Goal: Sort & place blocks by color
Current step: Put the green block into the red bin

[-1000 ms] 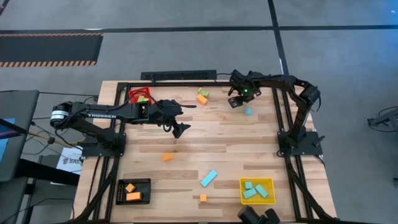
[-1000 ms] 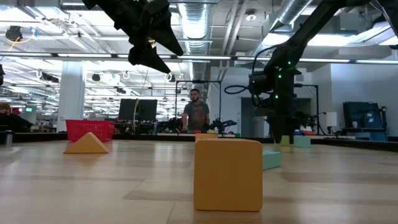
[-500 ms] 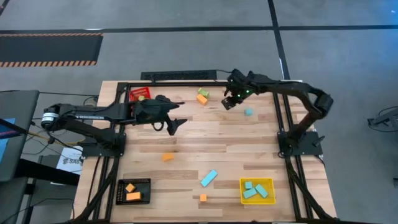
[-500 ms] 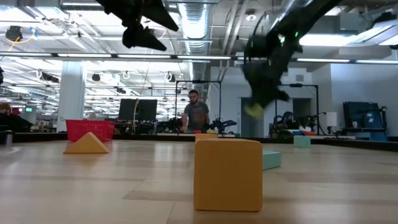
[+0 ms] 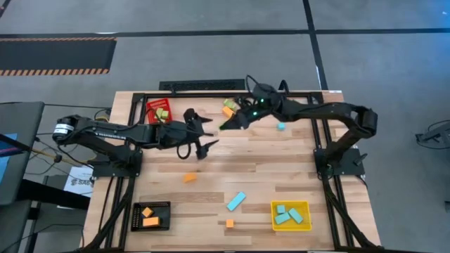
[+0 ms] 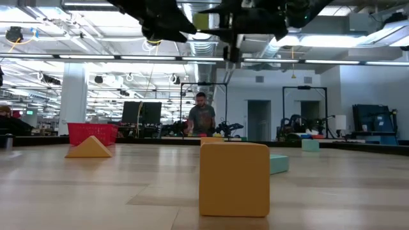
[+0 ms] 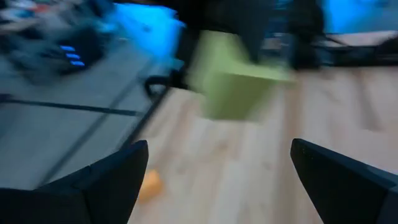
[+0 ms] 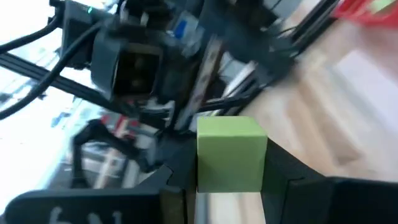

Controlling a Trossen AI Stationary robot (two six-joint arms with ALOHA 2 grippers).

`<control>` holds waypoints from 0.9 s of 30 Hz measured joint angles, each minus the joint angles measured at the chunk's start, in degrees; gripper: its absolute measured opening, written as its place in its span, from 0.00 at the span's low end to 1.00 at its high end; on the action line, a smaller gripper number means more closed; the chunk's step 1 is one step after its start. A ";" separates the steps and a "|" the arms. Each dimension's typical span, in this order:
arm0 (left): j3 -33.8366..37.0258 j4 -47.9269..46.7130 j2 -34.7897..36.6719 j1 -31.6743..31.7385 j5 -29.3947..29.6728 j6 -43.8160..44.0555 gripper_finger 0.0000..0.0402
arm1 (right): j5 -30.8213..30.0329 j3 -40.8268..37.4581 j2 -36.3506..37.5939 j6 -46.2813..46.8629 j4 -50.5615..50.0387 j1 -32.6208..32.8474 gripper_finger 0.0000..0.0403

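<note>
Grey concrete floor (image 5: 211,56) with a hazard-striped mat (image 5: 56,55); ceiling ducts (image 6: 204,19) (a person (image 6: 202,118) stands behind)

No lettering reads with certainty. High view: the left arm (image 5: 105,131) carries a pale mark on its link, too small to read. A white sheet (image 5: 79,180) off the table's left edge shows dark print, also illegible. Wrist views: blurred, nothing readable.
</note>
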State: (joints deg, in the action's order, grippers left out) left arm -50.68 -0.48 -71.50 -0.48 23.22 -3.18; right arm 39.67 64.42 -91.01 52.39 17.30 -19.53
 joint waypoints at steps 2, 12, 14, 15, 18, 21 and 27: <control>0.00 2.90 0.00 -0.35 3.84 -1.31 0.95 | 0.06 0.02 -1.46 3.15 3.93 1.15 0.30; -0.02 11.20 0.04 -1.48 5.95 -5.31 0.93 | -1.80 0.02 -6.82 15.80 19.11 2.60 0.30; -0.02 11.11 0.04 -1.93 7.03 -6.13 0.89 | -1.97 0.02 -6.87 16.55 19.41 2.58 0.30; -0.02 10.87 0.04 -2.24 7.67 -6.49 0.87 | -2.11 0.02 -6.87 16.60 19.72 2.55 0.30; -0.02 10.53 0.04 -2.86 9.75 -7.13 0.77 | -2.30 0.02 -6.85 16.65 19.71 2.13 0.30; -0.02 10.54 0.04 -3.31 11.32 -7.15 0.63 | -2.28 0.02 -6.85 16.68 20.58 1.69 0.30; -0.02 10.42 0.15 -3.29 9.84 -7.61 0.28 | -1.83 0.00 -6.85 16.98 20.66 1.05 0.30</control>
State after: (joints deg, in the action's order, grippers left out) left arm -50.70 9.94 -71.36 -3.77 33.06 -10.78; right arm 37.84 64.42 -97.86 69.37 37.96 -18.49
